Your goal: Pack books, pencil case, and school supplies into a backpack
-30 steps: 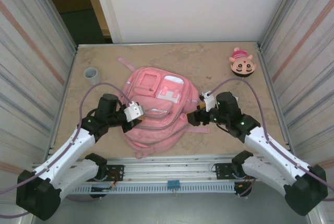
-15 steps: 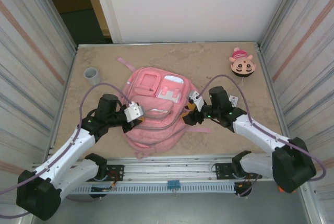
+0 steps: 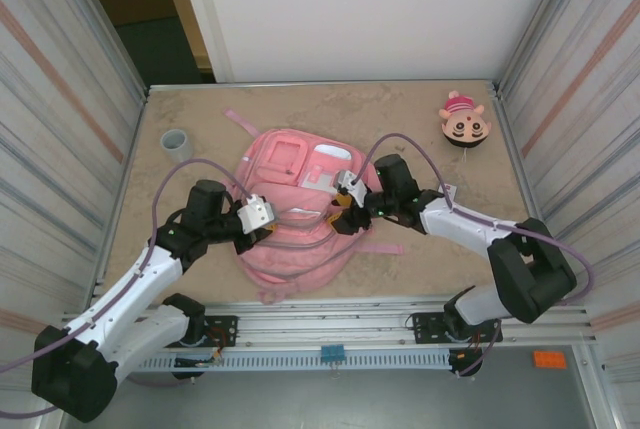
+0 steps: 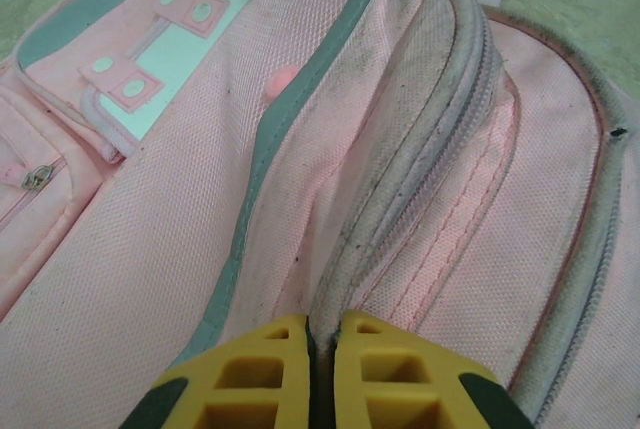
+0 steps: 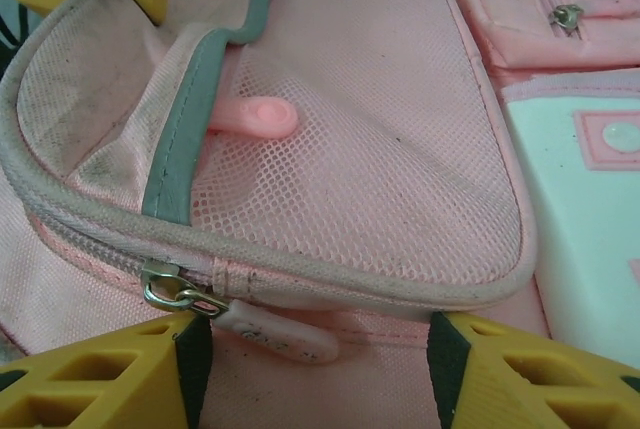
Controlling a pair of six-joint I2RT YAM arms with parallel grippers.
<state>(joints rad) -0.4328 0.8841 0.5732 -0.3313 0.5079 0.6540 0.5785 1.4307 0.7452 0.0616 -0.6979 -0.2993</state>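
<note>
The pink backpack [image 3: 300, 174] lies flat in the middle of the table. My left gripper [image 3: 266, 227] is at its left side, shut on the grey piped zipper edge [image 4: 400, 159], which runs up between the yellow fingers [image 4: 250, 379]. My right gripper [image 3: 345, 216] hovers over the pack's right side, open. In the right wrist view its jaws [image 5: 312, 349] stand wide on either side of a pale pink zipper pull [image 5: 275, 331], below the mesh pocket [image 5: 370, 169]. The books, pencil case and school supplies are out of view.
A small grey cup [image 3: 178, 144] stands at the back left. A round cartoon-face toy [image 3: 465, 122] sits at the back right. A pink strap [image 3: 385, 247] trails right of the pack. Corrugated walls close in both sides.
My right arm has swung left from beside the backpack onto its right side, and its jaws have narrowed somewhat. The left gripper has held still on the zipper edge.
</note>
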